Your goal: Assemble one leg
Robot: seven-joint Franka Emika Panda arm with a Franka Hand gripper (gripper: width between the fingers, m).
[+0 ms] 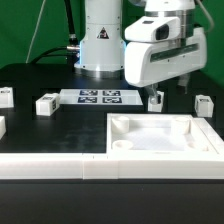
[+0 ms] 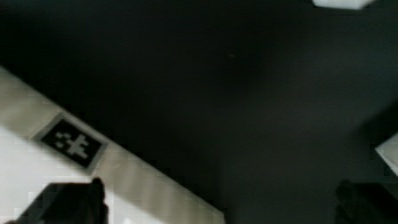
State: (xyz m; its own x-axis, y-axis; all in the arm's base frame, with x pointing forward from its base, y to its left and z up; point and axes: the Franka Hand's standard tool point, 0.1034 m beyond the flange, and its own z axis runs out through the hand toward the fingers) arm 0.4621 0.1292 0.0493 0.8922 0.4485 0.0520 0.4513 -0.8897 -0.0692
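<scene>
Claw: the claw (image 1: 170, 93) hung low over the dark worktop (image 1: 55, 128), just off the marker board (image 1: 100, 97) toward the exterior view's right
Claw state: its fingers (image 2: 68, 203) stood spread wide with nothing between them, plainest in the wrist view
Leg: the nearest leg (image 1: 204, 104) sat on the worktop at the exterior view's right, near the claw but apart from it, just behind the far edge of the square panel (image 1: 165, 135)
Spare legs: two more (image 1: 45, 103) sat well apart from the claw on the exterior view's left
Unclear: a small pale shape showed right by one fingertip, and I could not tell whether it was another leg or part of the claw
Stage: to my eye nothing was picked up yet, and the reach for a leg was not finished
Handling: the leg looked like a short, stiff block of hard plastic, probably light and not fragile; its smooth faces seemed likely to be a bit slippery
Where to hold: I would take it across two flat opposite sides, around mid-height, so it stays square for seating in a corner socket of the panel
Risk: being so stubby and light, it could skid or tip if one finger touched before the other
</scene>
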